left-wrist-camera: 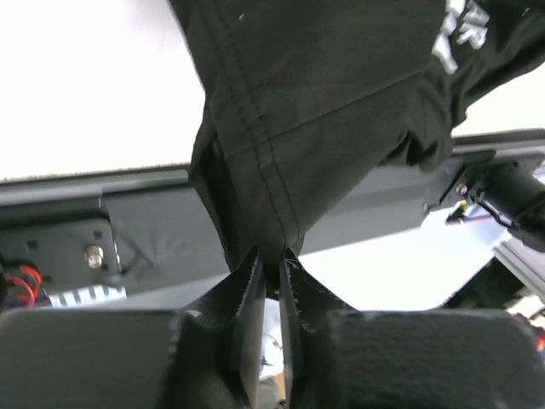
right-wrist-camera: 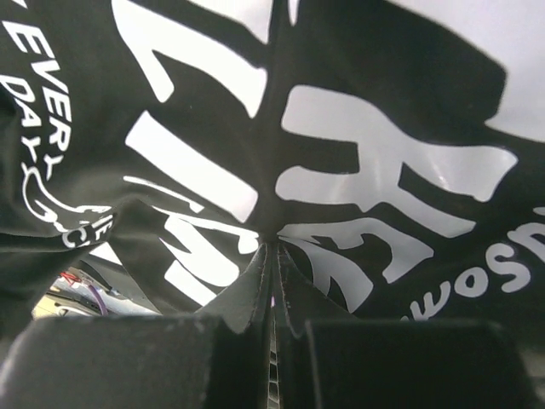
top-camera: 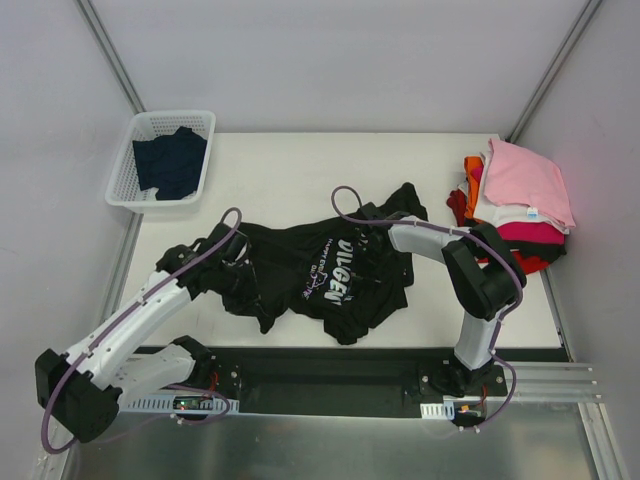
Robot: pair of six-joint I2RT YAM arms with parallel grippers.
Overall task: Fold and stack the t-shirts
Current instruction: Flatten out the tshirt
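Note:
The black t-shirt (top-camera: 320,275) with white lettering lies bunched between both grippers on the front middle of the table. My left gripper (top-camera: 237,262) is shut on its left edge; in the left wrist view the black cloth (left-wrist-camera: 306,111) is pinched between the fingertips (left-wrist-camera: 270,268). My right gripper (top-camera: 372,237) is shut on the shirt's right part; in the right wrist view the printed cloth (right-wrist-camera: 341,170) is pinched at the fingertips (right-wrist-camera: 274,249). A stack of folded t-shirts (top-camera: 515,205), pink on top, then white, magenta, red and orange, lies at the right. A dark navy t-shirt (top-camera: 170,160) lies in the basket.
A white plastic basket (top-camera: 128,150) stands at the back left corner of the table (top-camera: 300,170). The black mounting rail (top-camera: 330,370) runs along the near edge. Walls close in on the left, back and right.

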